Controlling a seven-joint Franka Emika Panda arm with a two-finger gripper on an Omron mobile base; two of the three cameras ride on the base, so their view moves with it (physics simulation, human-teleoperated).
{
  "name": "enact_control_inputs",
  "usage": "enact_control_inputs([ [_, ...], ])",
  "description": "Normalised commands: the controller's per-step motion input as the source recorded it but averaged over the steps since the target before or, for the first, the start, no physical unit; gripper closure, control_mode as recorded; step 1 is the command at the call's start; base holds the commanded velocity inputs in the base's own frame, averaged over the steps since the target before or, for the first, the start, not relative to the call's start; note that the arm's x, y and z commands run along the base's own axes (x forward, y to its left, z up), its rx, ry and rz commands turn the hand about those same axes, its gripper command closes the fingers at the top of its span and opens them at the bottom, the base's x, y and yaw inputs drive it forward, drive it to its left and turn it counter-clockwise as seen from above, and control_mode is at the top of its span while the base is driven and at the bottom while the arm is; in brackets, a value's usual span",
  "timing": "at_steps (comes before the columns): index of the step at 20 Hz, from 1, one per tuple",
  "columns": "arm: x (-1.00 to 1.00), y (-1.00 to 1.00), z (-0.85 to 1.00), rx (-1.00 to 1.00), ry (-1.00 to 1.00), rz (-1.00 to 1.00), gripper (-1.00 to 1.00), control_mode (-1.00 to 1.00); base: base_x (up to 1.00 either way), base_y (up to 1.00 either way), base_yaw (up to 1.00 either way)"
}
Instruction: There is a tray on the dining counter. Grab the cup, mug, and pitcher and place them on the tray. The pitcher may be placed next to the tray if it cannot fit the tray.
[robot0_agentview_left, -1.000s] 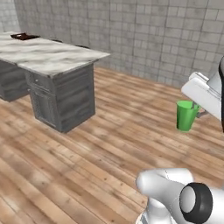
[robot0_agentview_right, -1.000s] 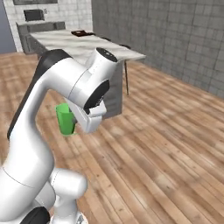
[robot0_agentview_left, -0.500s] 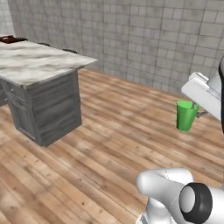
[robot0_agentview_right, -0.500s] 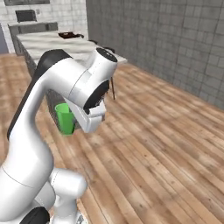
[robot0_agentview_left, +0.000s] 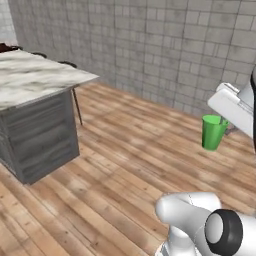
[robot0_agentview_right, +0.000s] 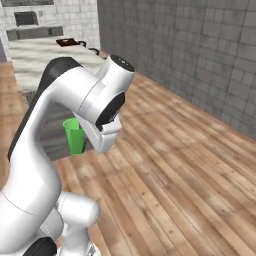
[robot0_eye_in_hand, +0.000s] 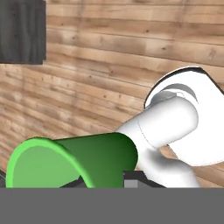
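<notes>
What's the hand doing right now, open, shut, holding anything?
Hand: shut on the cup, carrying it above the floor.

Even flat light, soft low-res render

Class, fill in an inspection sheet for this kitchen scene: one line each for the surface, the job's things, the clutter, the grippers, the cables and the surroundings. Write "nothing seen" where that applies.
Surface: dining counter, white marble top on a grey cabinet base, standing off to the robot's left.
Job's things: green cup held upright in the air above the wooden floor, away from the counter; a dark tray lies on the far part of the counter.
Clutter: nothing seen.
Grippers: gripper shut on the cup, carried beside the arm.
Cables: nothing seen.
Surroundings: wooden plank floor, grey tiled wall, thin dark legs of a stool or chair past the counter's corner.
</notes>
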Motion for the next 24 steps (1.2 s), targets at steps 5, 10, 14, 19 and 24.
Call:
enact_control_inputs([
  [5,0.0,0.0,0.0,0.0,0.0,0.0,1.0,1.0,1.0,-0.34,0.15],
  [10,0.0,0.0,0.0,0.0,0.0,0.0,1.0,1.0,1.0,-0.34,0.14],
  [14,0.0,0.0,0.0,0.0,0.0,0.0,1.0,1.0,1.0,-0.34,0.17],
  [19,0.0,0.0,0.0,0.0,0.0,0.0,1.0,1.0,1.0,-0.39,0.18],
  [24,0.0,0.0,0.0,0.0,0.0,0.0,1.0,1.0,1.0,-0.49,0.18],
])
